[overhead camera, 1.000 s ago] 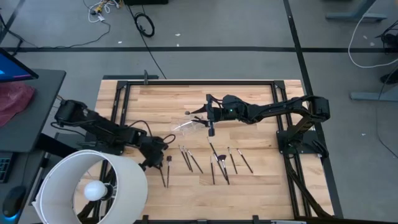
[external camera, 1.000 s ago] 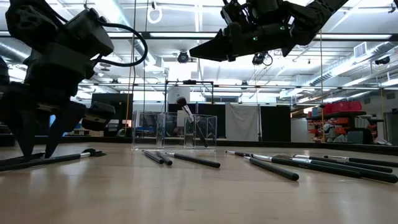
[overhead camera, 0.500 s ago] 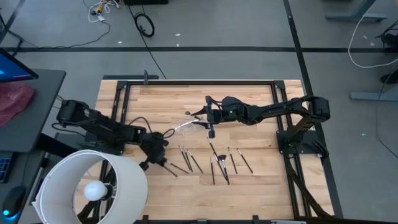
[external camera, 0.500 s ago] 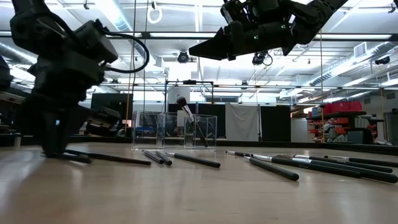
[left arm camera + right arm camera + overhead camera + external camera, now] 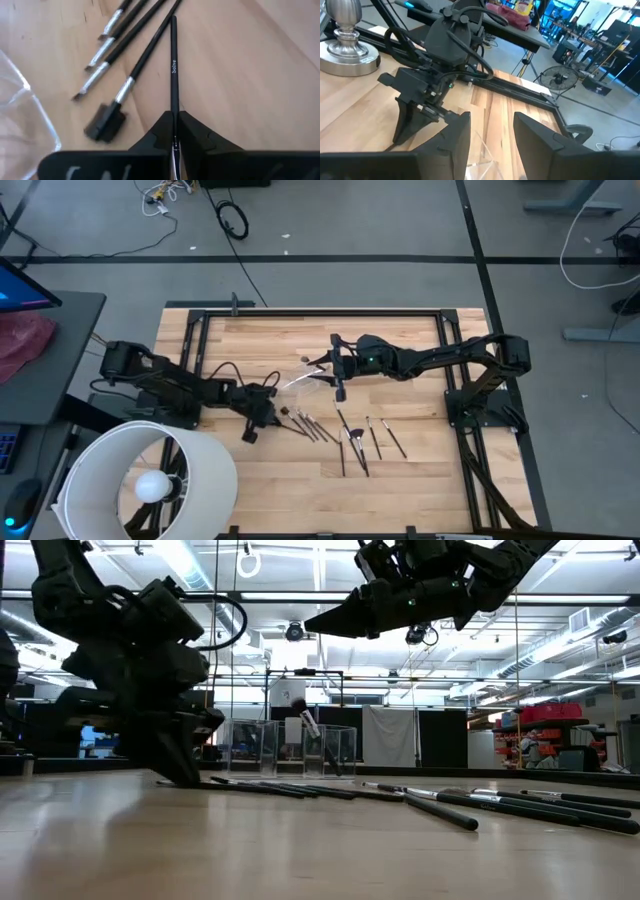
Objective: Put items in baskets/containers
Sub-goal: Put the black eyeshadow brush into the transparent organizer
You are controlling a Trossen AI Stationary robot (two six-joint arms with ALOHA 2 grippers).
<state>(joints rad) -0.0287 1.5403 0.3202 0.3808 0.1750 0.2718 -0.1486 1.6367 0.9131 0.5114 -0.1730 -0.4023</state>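
My left gripper [image 5: 268,415] is down at the table left of centre, shut on a slim black brush [image 5: 173,65]. Several more brushes [image 5: 315,427] lie flat on the wood just beyond it, others [image 5: 365,440] farther right. The clear cup [image 5: 305,380] stands on the table behind them with one brush [image 5: 310,730] leaning inside it. My right gripper [image 5: 335,375] hangs high above the cup [image 5: 482,155], open, with nothing between its fingers. My left gripper pinches the black brush between its two fingers near the silver ferrule [image 5: 174,150]. The fingers slant down from the table's left, and the handle runs on forward along them. Its free end [image 5: 173,20] lies low beside the other brushes; whether it rests on the wood I cannot tell.
A big white lampshade [image 5: 150,480] with a bulb covers the near left corner, close to my left arm. A black frame [image 5: 300,310] edges the table. Bare wood lies toward the near edge, in front of the brushes.
My left gripper has shut on the brush that lay near the table's near edge. It has then gone toward the far edge and the right and turned. The brush has swung round with it and now points toward the row of brushes.
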